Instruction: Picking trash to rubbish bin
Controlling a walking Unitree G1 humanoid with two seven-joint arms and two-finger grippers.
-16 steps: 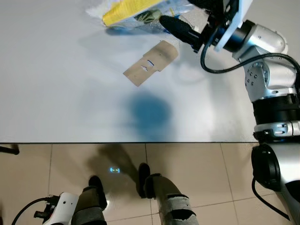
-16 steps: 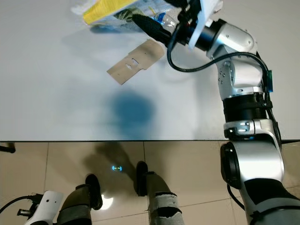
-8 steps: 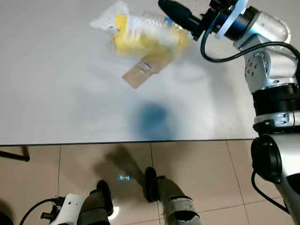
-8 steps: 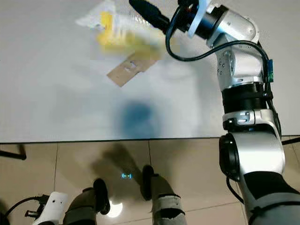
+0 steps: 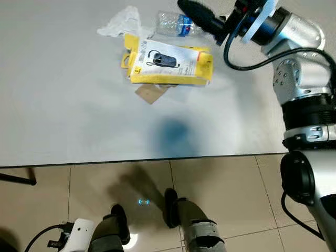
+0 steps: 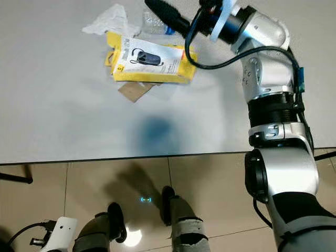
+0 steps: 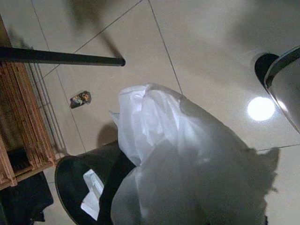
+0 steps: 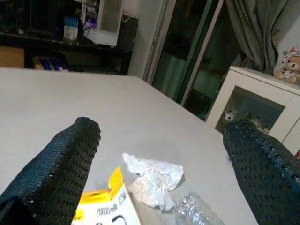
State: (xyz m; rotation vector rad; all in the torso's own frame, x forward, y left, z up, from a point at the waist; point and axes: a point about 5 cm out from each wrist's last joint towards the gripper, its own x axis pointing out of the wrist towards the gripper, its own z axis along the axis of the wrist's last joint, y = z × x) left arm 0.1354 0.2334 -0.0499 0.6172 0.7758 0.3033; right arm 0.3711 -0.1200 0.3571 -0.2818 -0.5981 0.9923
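Right gripper (image 8: 159,159) fingers spread open, empty, top centre above yellow power bank package (image 5: 170,65), plastic bottle (image 5: 177,23), crumpled tissue (image 5: 122,22) on table (image 5: 63,115)

Trash on the white surface (image 5: 63,105)

A yellow package (image 5: 170,63) overlaps a cardboard scrap (image 5: 151,94); a crumpled tissue (image 5: 122,22) and clear plastic bottle (image 5: 177,23) lie just beyond.

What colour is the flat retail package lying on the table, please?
Yellow, with a white front panel; the package shows best in the left eye view.
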